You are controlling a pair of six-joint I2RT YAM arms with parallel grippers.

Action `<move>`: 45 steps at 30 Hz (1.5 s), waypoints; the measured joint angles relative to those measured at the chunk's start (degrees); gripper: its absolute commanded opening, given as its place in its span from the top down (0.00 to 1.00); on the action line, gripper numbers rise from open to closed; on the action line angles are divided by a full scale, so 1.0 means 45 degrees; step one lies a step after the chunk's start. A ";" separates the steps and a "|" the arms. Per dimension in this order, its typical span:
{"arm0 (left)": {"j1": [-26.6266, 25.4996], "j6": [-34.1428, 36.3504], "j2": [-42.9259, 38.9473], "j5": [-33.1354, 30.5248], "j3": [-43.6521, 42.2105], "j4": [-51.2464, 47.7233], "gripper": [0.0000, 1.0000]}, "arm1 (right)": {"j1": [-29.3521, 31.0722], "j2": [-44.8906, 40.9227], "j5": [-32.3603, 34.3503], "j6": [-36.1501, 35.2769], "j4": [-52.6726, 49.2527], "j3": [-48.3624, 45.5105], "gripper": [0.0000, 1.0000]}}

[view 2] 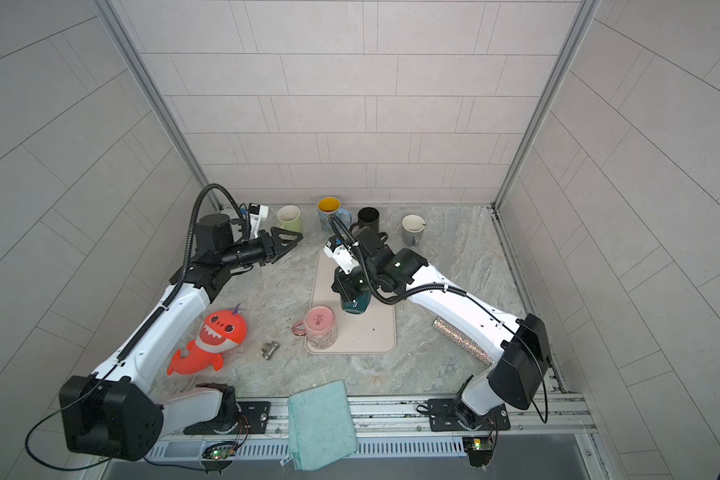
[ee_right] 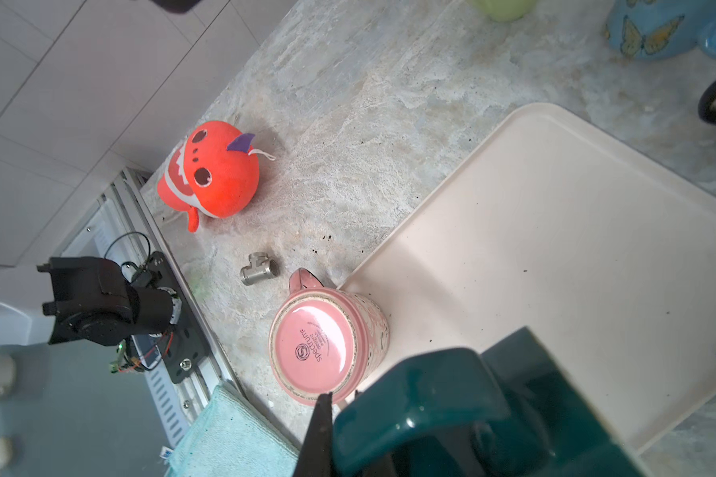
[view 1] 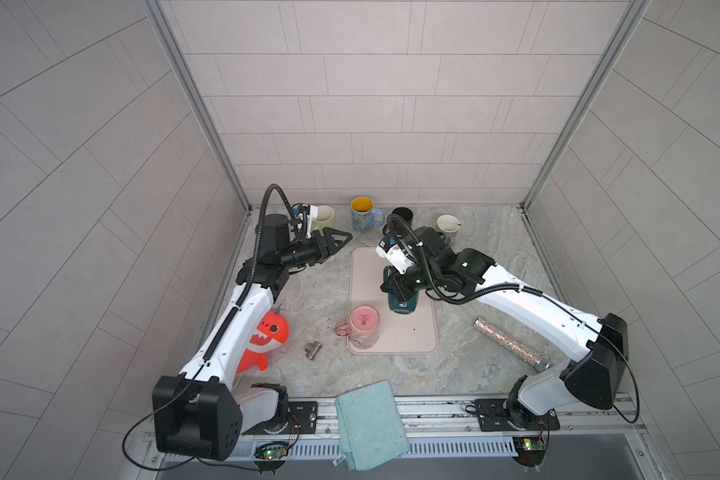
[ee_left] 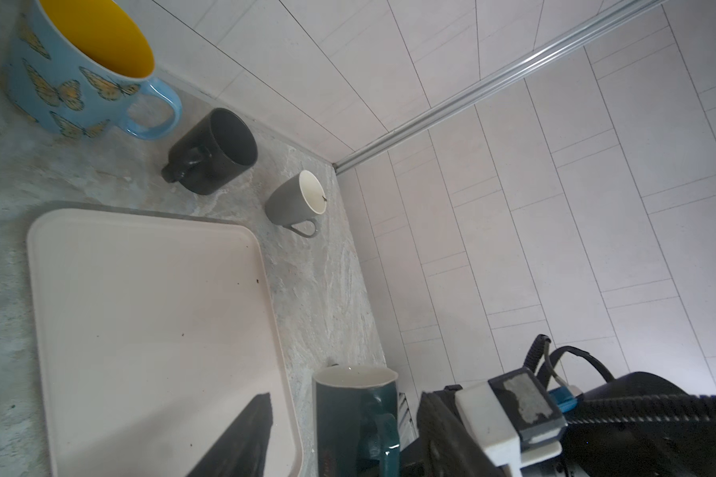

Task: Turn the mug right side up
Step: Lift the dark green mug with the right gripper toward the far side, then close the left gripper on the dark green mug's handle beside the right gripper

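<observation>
Over the pale tray (view 1: pixel 422 332) in the middle of the bench (view 1: pixel 495 249), the teal mug (view 1: pixel 402 306) is held by the right pincer (view 1: pixel 395 291), whose jaws are pressed together on the mug's handle (ee_right: pixel 414 396). The white-lined mouth is seen in the left wrist view, so the mug is judged tipped well over on its side, mouth toward the back wall. Whether its base touches the tray cannot be told.

The mug is taken to be glazed ceramic: rigid, fairly heavy for so narrow a hold, slick and easily chipped. With only the handle pinched, a swing about the jaws is to be expected, so a hold close to where the handle meets the wall is judged safest, and a slow, level set-down is called for.

Just beside it, at the tray's near corner, a pink mug (view 1: pixel 364 328) stands base up, apart from the teal one. The left pincer (view 1: pixel 338 244) is spread and empty, well off to the side near the mugs by the back wall, among them a blue butterfly mug (view 1: pixel 363 216)
</observation>
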 measured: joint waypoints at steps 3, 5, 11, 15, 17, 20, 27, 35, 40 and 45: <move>-0.0384 0.0578 -0.0044 0.0039 0.0325 -0.0835 0.38 | 0.0151 0.0000 0.0291 -0.0743 -0.0005 0.0029 1.00; -0.0704 0.0903 -0.0049 0.0029 0.0423 -0.1321 0.38 | 0.0175 0.0005 0.0374 -0.1083 0.0005 0.0117 1.00; -0.1501 0.1603 -0.0005 -0.0146 0.0447 -0.2424 0.38 | 0.0238 0.0180 0.0306 -0.1627 0.0253 0.0690 1.00; -0.1860 0.1792 0.0117 -0.0316 0.0491 -0.2667 0.38 | 0.0330 0.0291 0.0097 -0.1719 0.0389 0.0908 1.00; -0.1987 0.1865 0.0155 -0.0359 0.0505 -0.2807 0.38 | 0.0355 0.0393 -0.0019 -0.1753 0.0413 0.0976 1.00; -0.2137 0.1933 0.0243 -0.0393 0.0670 -0.2900 0.38 | 0.0389 0.0578 -0.0165 -0.1758 0.0393 0.1030 1.00; -0.2482 0.2025 0.0491 -0.0544 0.0860 -0.2948 0.38 | 0.0432 0.0967 -0.0442 -0.1768 0.0335 0.1302 1.00; -0.2846 0.2516 0.0967 -0.0792 0.1209 -0.3619 0.43 | 0.0520 0.1326 -0.0675 -0.1943 0.0073 0.1987 1.00; -0.2905 0.2798 0.1171 -0.1005 0.1486 -0.4240 0.48 | 0.0559 0.1569 -0.0583 -0.2040 -0.0330 0.2283 1.00; -0.3007 0.3147 0.1263 -0.1001 0.1734 -0.4813 0.53 | 0.0549 0.1608 -0.0427 -0.2176 -0.0767 0.2487 1.00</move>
